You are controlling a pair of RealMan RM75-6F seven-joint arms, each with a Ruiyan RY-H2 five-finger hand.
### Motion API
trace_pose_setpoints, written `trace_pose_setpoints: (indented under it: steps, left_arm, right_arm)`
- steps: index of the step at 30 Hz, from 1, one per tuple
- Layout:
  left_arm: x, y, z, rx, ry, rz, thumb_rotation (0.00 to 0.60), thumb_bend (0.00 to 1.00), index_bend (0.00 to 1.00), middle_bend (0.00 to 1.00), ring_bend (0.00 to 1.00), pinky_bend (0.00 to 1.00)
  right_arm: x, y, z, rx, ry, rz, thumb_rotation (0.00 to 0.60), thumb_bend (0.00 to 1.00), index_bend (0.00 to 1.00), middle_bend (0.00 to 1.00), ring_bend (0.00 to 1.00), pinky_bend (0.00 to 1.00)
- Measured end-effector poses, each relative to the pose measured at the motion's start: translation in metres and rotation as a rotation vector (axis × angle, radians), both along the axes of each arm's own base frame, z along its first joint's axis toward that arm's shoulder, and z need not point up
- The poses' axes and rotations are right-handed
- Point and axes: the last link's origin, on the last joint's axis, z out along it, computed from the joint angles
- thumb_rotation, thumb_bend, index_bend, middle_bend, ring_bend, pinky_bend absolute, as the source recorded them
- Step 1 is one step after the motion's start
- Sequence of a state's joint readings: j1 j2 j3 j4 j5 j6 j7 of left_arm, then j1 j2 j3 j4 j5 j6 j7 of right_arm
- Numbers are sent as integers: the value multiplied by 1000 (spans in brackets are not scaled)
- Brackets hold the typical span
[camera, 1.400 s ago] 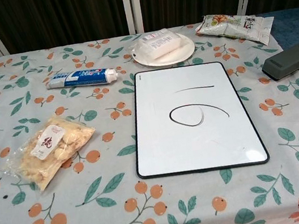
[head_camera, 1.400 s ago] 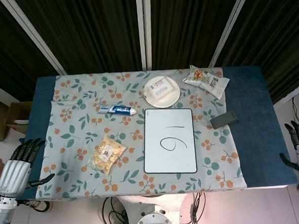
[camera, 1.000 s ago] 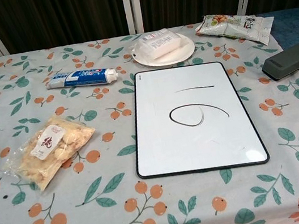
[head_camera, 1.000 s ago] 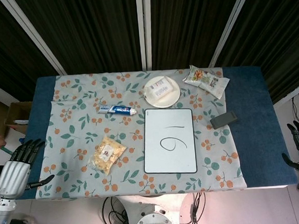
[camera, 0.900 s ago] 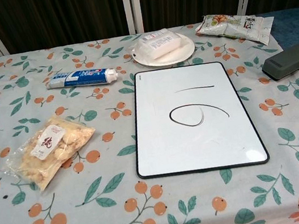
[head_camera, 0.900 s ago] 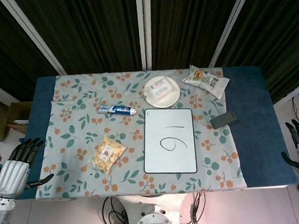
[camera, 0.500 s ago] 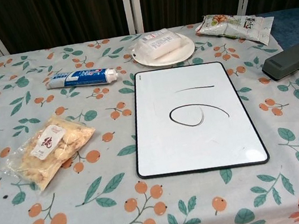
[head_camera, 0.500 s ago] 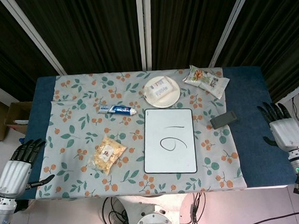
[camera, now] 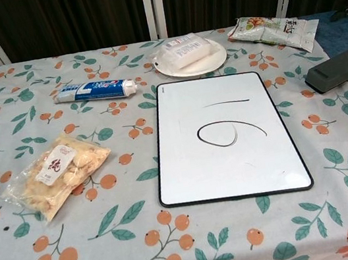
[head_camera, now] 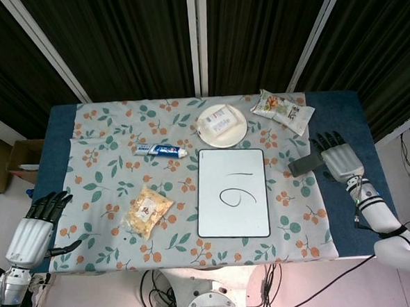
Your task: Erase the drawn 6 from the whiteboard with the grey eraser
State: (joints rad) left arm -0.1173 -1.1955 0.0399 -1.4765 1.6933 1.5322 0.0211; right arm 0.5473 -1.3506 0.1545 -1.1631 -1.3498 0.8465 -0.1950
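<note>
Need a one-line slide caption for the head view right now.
Right hand open beside the grey eraser, not gripping it; the drawn 6 is intact on the whiteboard.

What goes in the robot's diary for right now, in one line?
stage: reaching | right hand: open, beside grey eraser | left hand: open, off table | drawn 6: unerased on whiteboard

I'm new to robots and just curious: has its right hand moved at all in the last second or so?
Yes. The right hand has come in from the table's right edge to just right of the eraser.
</note>
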Motion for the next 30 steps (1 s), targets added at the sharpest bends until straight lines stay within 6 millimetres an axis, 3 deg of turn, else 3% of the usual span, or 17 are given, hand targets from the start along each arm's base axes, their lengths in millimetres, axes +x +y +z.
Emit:
trace_pose_setpoints:
  steps: [10,21,30]
  left_arm:
    - [-3,2,-3,-19,3,14,424,88,102,95,71,162]
    - [-6,0,0,-7,5,21,419,79,102,96,71,162]
    - [-8,0,0,-8,4,25,420,79,102,95,71,162]
  right_arm:
    - [2,-5,-28,35,-13,-19,600,176,111,126,55,124]
    - [10,-9,-41,44,-56,6,600,180,260,166,83,126]
    - [11,-9,-47,44,-61,19,600,194,288,214,133,207]
